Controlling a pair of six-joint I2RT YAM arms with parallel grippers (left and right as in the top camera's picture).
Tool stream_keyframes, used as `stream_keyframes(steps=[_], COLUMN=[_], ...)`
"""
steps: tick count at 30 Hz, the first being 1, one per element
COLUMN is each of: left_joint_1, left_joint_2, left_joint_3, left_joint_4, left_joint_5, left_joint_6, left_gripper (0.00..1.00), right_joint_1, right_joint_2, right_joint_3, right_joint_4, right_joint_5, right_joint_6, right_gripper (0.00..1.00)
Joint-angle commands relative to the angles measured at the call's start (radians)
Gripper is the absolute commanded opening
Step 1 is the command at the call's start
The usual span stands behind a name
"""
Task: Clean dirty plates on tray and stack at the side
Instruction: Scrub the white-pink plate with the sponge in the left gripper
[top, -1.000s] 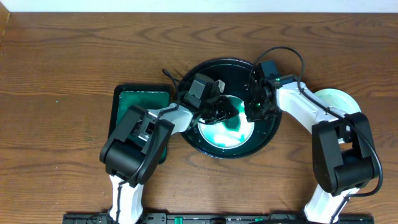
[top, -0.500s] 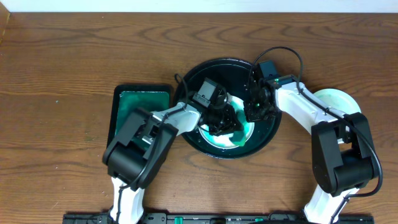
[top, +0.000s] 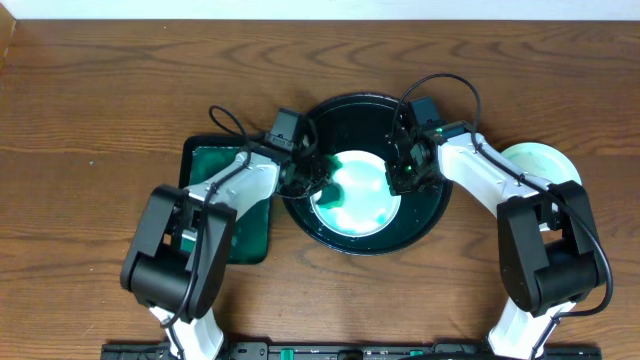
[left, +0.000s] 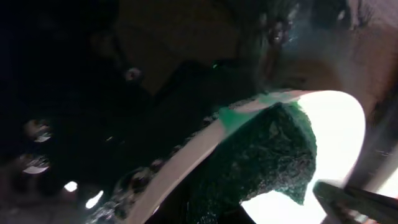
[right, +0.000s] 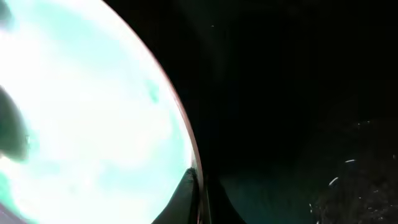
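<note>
On my overhead feed the smeared plate (top: 355, 200) lies inside the black tray (top: 352, 112), a little toward my side, its face washed with teal. My left gripper (top: 308, 178) sits at the plate's left edge. Through the left wrist camera I see it clenched on a dark green sponge (left: 267, 155) that presses over the white rim, and one finger shows at the lower right of that view. My right gripper (top: 403, 178) is at the opposite edge, and its wrist camera shows the fingertips pinched onto the rim, gripping the plate. Droplets bead on the tray's glossy floor beside the sponge. A second plate (top: 540, 160), pale green, rests on the bare wooden tabletop (top: 100, 110) to the right of the black tray, partly hidden behind my right arm. The green tray (top: 215, 165) lies just beside the black one on its left, under my left arm
</note>
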Motion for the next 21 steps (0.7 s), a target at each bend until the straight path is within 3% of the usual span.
stream_keyframes(steps=[1, 6, 7, 8, 13, 15, 16, 21], left_joint_1=[0.032, 0.035, 0.038, 0.047, 0.110, 0.148, 0.166, 0.245], left_joint_2=[-0.003, -0.113, -0.153, -0.240, -0.438, -0.477, -0.483, -0.444], left_joint_3=[-0.043, -0.043, -0.043, -0.043, -0.043, -0.043, -0.045, -0.125], left_joint_4=[-0.050, -0.104, -0.122, -0.172, -0.336, -0.421, -0.451, -0.465], left_joint_5=[-0.335, -0.136, -0.091, -0.076, -0.341, -0.454, -0.486, -0.509], left_joint_6=[0.082, 0.178, 0.195, 0.219, 0.304, 0.304, 0.304, 0.308], left_gripper=[0.07, 0.07, 0.07, 0.07, 0.07, 0.07, 0.07, 0.08], right_joint_1=[0.009, 0.009, 0.009, 0.009, 0.010, 0.012, 0.013, 0.011], right_joint_2=[0.009, 0.009, 0.009, 0.010, 0.010, 0.010, 0.010, 0.004], right_joint_3=[-0.008, -0.008, -0.010, -0.024, -0.099, -0.141, -0.161, -0.171], right_joint_4=[-0.020, -0.017, -0.014, 0.011, 0.103, 0.163, 0.192, 0.206], right_joint_5=[0.008, 0.008, 0.008, 0.008, -0.006, -0.045, -0.061, -0.068], right_joint_6=[-0.007, -0.007, -0.007, -0.007, -0.008, -0.012, -0.011, -0.011], right_gripper=[0.01, 0.01, 0.06, 0.17, 0.17, 0.08, 0.01, 0.01])
